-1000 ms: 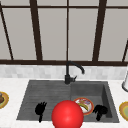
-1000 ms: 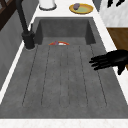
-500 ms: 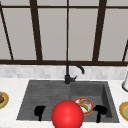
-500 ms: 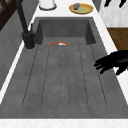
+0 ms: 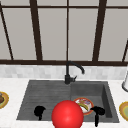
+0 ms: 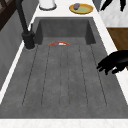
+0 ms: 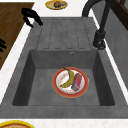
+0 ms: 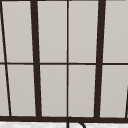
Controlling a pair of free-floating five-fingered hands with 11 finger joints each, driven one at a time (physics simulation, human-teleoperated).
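Observation:
My left hand (image 5: 39, 111) hovers over the front edge of the sink's ribbed drainboard (image 6: 65, 75). Its fingers are relaxed and hold nothing, as the left side view of the left hand (image 6: 115, 62) and the right side view of the left hand (image 7: 31, 15) show. The right hand (image 5: 97, 112) hangs at the front edge by the basin, fingers straight and pointing down; the right hand (image 6: 112, 4) holds nothing. A red-rimmed plate (image 7: 58, 88) with a banana (image 7: 67, 79) and a red piece (image 7: 77, 82) lies in the basin. A big red ball (image 5: 67, 115) sits in front, between the hands.
A black faucet (image 5: 68, 75) stands behind the sink. A yellow plate (image 6: 80, 8) and a white container (image 6: 47, 3) are on the right counter. Another yellow plate (image 7: 56, 4) with brown food sits on the left counter. Wooden floor (image 7: 10, 22) lies beyond the front edge.
The left hand has drawn back slightly toward the sink's front edge. The right hand has shifted slightly left, toward the plate. Nothing else moved.

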